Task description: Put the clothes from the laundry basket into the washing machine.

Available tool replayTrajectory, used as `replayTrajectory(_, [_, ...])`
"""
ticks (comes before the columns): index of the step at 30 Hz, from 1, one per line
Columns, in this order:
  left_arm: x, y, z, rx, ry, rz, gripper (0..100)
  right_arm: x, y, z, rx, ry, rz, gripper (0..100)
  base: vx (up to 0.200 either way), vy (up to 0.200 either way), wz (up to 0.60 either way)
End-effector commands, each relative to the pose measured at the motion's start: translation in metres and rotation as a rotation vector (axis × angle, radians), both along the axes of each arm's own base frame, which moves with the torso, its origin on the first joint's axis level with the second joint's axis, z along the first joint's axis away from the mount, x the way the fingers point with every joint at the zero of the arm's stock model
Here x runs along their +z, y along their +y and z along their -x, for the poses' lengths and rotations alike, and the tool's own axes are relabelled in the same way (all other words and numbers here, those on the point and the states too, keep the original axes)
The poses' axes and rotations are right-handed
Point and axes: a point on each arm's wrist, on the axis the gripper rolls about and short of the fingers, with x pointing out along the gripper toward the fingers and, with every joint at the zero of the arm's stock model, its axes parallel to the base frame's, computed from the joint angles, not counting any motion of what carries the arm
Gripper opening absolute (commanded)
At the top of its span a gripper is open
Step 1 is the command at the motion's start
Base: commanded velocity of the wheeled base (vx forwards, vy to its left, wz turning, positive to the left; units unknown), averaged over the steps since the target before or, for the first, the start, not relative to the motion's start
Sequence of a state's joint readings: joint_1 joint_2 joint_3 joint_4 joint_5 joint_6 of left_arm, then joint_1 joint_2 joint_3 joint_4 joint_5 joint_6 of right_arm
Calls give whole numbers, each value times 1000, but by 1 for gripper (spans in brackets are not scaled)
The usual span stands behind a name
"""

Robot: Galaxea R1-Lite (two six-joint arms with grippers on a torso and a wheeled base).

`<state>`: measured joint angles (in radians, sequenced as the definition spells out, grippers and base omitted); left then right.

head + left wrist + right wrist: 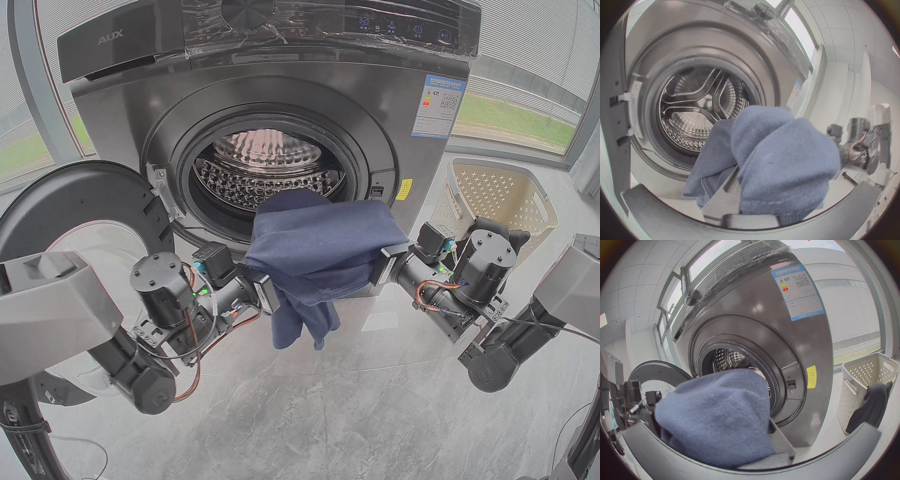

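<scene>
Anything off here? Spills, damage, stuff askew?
Black garment hangs over the laundry basket rim, partly outside. Blue garment sags unevenly before the washing machine opening, one end dangling low. Wrinkled plastic film covers the machine's top panel. No spills.

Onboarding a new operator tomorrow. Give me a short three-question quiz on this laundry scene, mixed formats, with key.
1. True or false: the washing machine door is shut.
2. Where is the blue garment? A) on the floor B) held up between the left arm and the right arm, in front of the drum C) folded on a shelf
3. What hangs over the rim of the laundry basket?
Key: 1 false, it stands open. 2 B. 3 a black garment.
</scene>
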<state>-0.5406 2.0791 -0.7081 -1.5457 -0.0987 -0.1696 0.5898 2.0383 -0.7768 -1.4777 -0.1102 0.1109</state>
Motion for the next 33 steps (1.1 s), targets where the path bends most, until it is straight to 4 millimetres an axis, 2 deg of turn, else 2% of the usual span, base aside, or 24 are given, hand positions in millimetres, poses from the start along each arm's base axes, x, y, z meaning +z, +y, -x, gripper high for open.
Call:
replayTrajectory(1, [37,23,43,-46,-33,55,0,-27,10,1,24,69,46,0,0,0,0])
replayTrajectory(5, [42,24,43,-51,-47,67,0,-45,26,8,65,99,69,0,0,0,0])
replayTrajectory(10, [45,24,43,-45,-59,72,0,-46,39,18,116,98,73,0,0,0,0])
replayTrajectory(15, [50,27,44,-39,-71,84,0,-39,45,23,143,73,59,0,0,0,0])
replayTrajectory(16, [51,28,44,-39,-73,85,0,-34,45,26,151,64,50,100,0,0,0])
replayTrajectory(20, [54,31,50,-49,-66,99,0,-31,36,40,176,78,67,100,0,0,0])
replayTrajectory(26, [50,35,57,-46,-39,95,0,-18,14,84,278,92,113,100,0,0,0])
replayTrajectory(30, [45,37,61,-34,-25,79,0,-23,-2,105,298,131,147,100,0,0,0])
replayTrajectory(33, [37,41,66,-26,11,62,0,-29,-23,120,266,179,179,100,0,0,0])
